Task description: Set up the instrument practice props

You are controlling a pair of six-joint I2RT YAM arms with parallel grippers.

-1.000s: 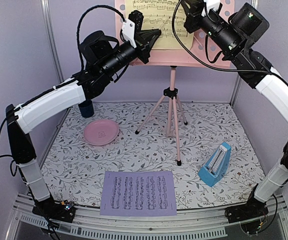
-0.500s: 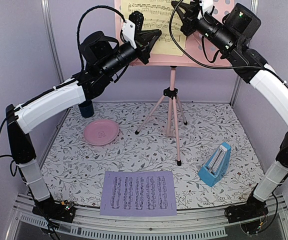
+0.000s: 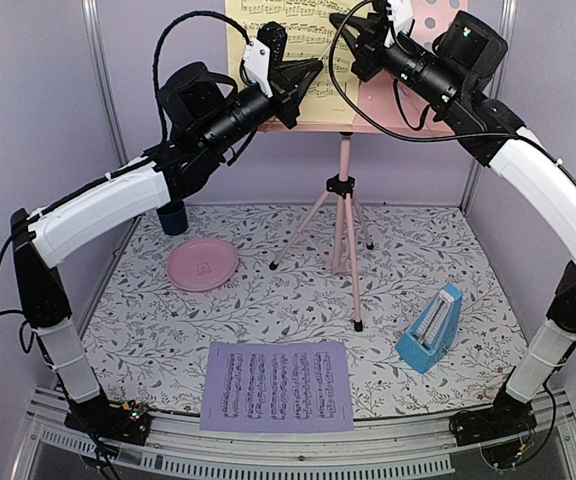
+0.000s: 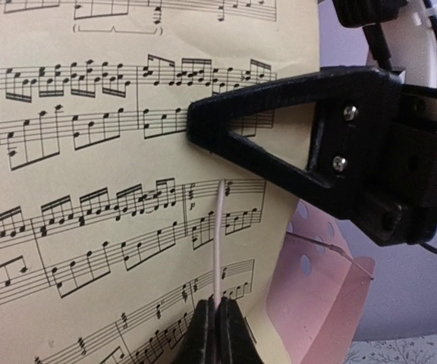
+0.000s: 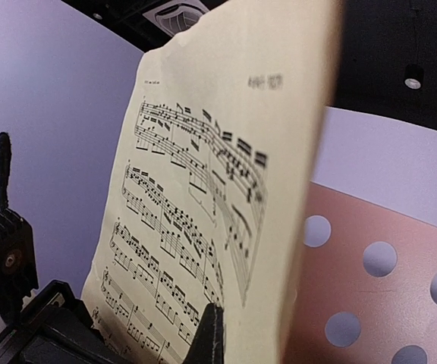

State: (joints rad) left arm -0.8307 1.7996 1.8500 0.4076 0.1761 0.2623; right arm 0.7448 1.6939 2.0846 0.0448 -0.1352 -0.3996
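The top view is bright and even, with only faint, soft shadows on the tabletop (image 3: pixel 268 292) beside the metronome (image 3: pixel 430 330). The left wrist view shows the yellow sheet (image 4: pixel 89 189) crisp, the left claw (image 4: pixel 218 318) at 6 o'clock soft. The right wrist view is dimmer: the sheet's near edge blurs at 1 o'clock, the perforated desk (image 5: pixel 385 227) at 4 o'clock is unfocused, and what seems a ceiling lamp (image 5: pixel 179 10) shows pale at 12 o'clock.

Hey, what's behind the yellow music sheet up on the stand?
The stand's pink perforated desk, showing past the right edge of the yellow sheet. The desk area directly behind the paper is covered, so unseen.
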